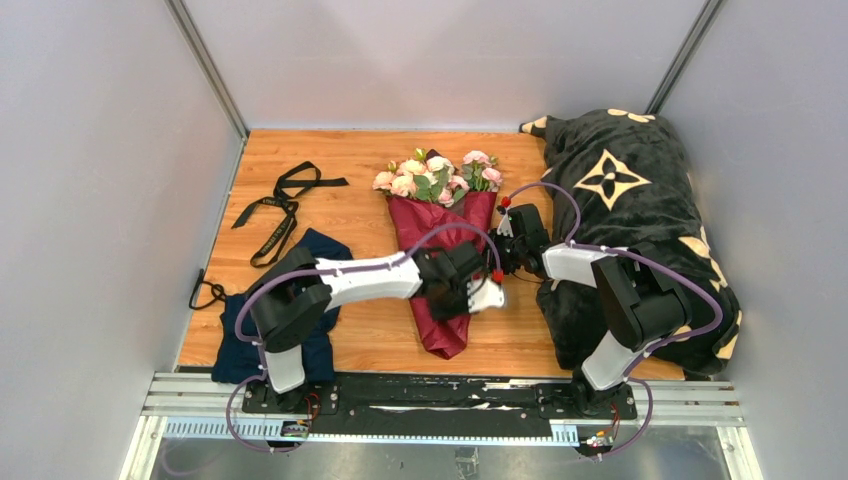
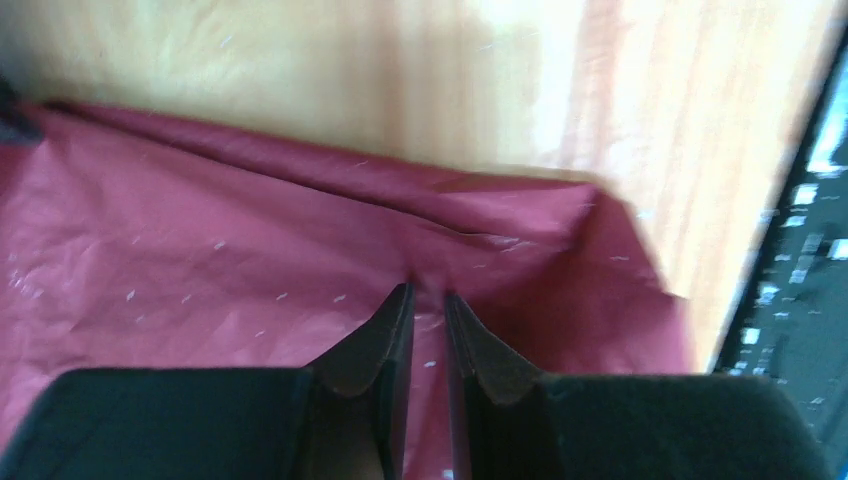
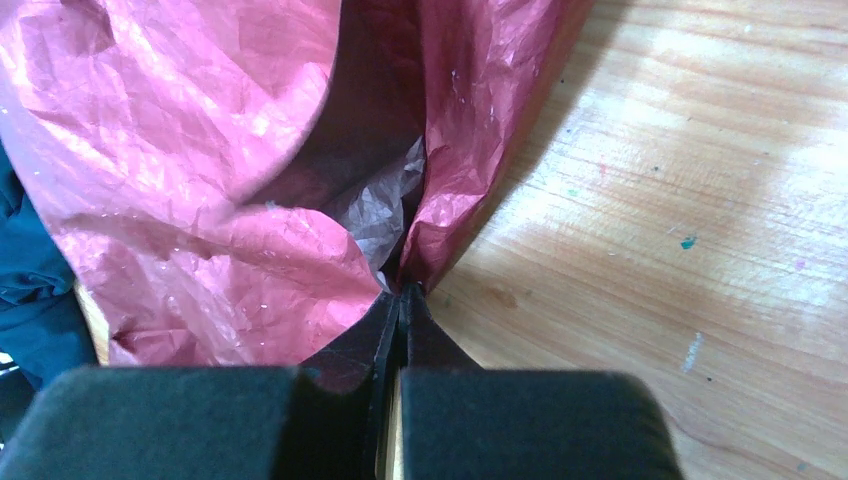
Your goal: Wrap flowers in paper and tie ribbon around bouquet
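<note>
Two weak spots lie nearest the arms: the narrow tail of the bouquet [image 1: 447, 338], where the paper [image 1: 440, 222] tapers to a loose point on the table [image 1: 350, 165], and the fold just beyond it, where the left gripper [image 2: 428, 298] presses down. Its jaws stand only a slit apart with the tips on the burgundy sheet; whether a crease is caught between them I cannot tell, and if none is, lifting away would likely let the overlapped flap spring open, since crinkly paper seldom holds a fold unaided. Pushing harder could tear the sheet. Just beyond and to the right, the right gripper [image 3: 402, 290] is closed tight with the paper's side edge gathered into its tips, apparently pinching it; a pull from there while the left one pins the middle could rip the sheet or drag the whole cone sideways toward the black blanket [image 1: 620, 180]. Farther off, the flowers [image 1: 437, 178] fan out of the cone's wide mouth, and any tug on the wrap could slide them out or crush the pale heads. Farthest, at the left, the ribbon [image 1: 283, 212] lies in a loose tangle well apart from the bouquet, past the navy cloth [image 1: 322, 246]; nothing is tied yet, so one arm must leave the wrap to fetch it, and that is when the cone is likeliest to unroll.
</note>
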Motion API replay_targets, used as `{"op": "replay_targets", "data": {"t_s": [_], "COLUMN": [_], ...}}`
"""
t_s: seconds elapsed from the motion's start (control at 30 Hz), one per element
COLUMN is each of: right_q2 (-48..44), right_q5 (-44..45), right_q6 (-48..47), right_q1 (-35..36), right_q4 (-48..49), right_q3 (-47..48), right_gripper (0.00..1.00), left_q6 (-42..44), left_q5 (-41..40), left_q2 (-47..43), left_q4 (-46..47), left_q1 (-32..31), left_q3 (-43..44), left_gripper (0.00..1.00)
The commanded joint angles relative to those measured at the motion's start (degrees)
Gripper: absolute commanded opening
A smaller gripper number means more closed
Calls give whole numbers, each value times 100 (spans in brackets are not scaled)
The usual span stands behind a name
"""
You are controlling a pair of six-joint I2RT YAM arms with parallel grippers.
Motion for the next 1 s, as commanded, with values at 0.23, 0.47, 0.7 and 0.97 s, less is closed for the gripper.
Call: {"op": "replay_targets", "data": {"t_s": [0.23, 0.47, 0.7, 0.97], "right_q2": [-107, -155, -172, -332], "right_q5": [208, 200, 200, 228], "right_q6": [67, -19, -19, -107], "right_q1": [-207, -207, -183, -162], "right_q4": [-6, -168, -248, -423], "right_q3": [-77, 24, 49, 152], "right_gripper": [0, 0, 0, 0], "left_q6": [478, 537, 694, 841], "left_q5": [-33, 612, 522, -254], "left_q2": [-325, -727, -807, 36], "left_q4": [-167, -2012, -2470, -829], "left_q1": [-1494, -1633, -747, -743], "left_q3": [-1030, -169, 1416, -20], "left_gripper": [36, 45, 27, 15]}}
